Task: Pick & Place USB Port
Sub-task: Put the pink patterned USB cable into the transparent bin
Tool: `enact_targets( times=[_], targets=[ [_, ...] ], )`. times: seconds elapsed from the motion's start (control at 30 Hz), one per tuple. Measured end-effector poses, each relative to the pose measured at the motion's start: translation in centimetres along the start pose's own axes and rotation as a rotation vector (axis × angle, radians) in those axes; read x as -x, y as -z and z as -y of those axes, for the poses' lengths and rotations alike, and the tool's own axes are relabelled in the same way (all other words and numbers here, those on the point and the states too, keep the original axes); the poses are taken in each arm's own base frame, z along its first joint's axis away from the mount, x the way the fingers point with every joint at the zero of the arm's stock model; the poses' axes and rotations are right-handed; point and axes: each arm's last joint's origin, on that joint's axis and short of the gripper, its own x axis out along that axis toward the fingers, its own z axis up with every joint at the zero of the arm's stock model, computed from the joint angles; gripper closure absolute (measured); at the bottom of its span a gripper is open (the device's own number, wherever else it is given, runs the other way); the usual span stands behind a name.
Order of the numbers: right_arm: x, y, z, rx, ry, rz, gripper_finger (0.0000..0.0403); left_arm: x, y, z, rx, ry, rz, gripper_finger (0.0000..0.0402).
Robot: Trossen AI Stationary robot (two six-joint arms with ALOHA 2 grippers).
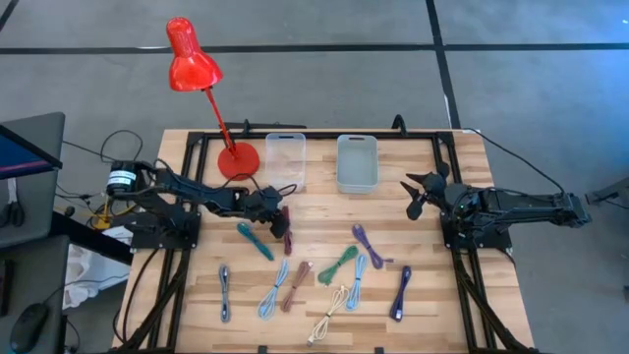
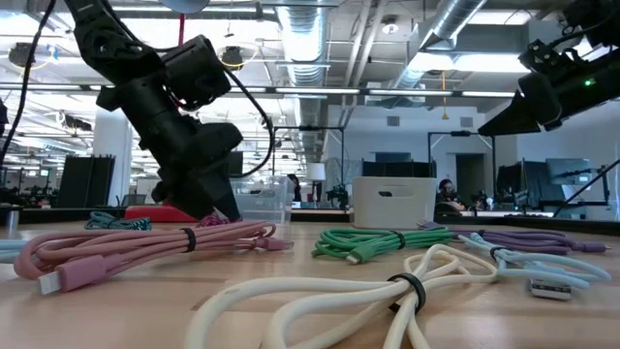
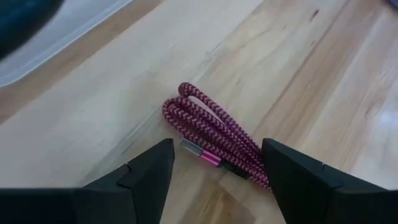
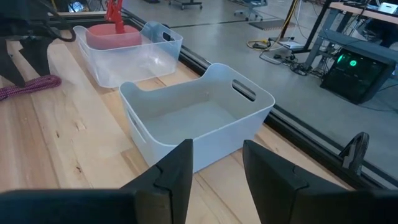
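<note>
A magenta braided USB cable (image 3: 210, 132), folded into a bundle, lies flat on the wooden table (image 1: 462, 295), just in front of the clear bin (image 1: 285, 157). Its metal plug (image 3: 194, 149) points toward my left gripper. That gripper (image 3: 217, 169) hovers open over the bundle's plug end, slanting down, with one finger on each side and touching nothing; in the high view it (image 1: 276, 208) sits at the cable's (image 1: 287, 234) far end. My right gripper (image 1: 413, 197) waits open at the table's right, facing the pale bin (image 4: 199, 118).
Several more bundled cables lie across the near half of the table: teal (image 1: 254, 239), purple (image 1: 367, 244), green (image 1: 336, 265), pink (image 2: 145, 247), cream (image 2: 368, 296). A red desk lamp (image 1: 236, 157) stands left of the clear bin.
</note>
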Motion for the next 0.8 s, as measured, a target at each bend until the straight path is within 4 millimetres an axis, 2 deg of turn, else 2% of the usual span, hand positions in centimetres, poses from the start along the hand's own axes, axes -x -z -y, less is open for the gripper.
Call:
enact_targets(
  times=[0.13, 0.3, 0.43, 0.6, 0.67, 0.8],
  targets=[
    [0.00, 0.00, 0.00, 0.000, 0.000, 0.000, 0.0269, -0.91, -0.09, 0.14, -0.008, 0.018, 0.029, 0.0156],
    [0.00, 0.00, 0.00, 0.000, 0.000, 0.000, 0.0269, -1.00, -0.45, 0.42, -0.063, 0.055, 0.076, 0.0171],
    [0.00, 0.00, 0.00, 0.000, 0.000, 0.000, 0.0269, -1.02, -0.43, 0.39, -0.067, 0.055, 0.074, 0.0237],
    [0.00, 0.00, 0.00, 0.000, -0.001, 0.000, 0.0269, -1.02, -0.37, 0.51, -0.079, 0.084, 0.059, 0.0365],
    [0.00, 0.00, 0.00, 0.000, 0.000, 0.000, 0.0269, -1.00, -0.39, 0.55, -0.096, 0.092, 0.057, 0.0381],
    [0.00, 0.00, 0.00, 0.000, 0.000, 0.000, 0.0269, -1.00, -0.42, 0.57, -0.096, 0.093, 0.062, 0.0379]
  ],
)
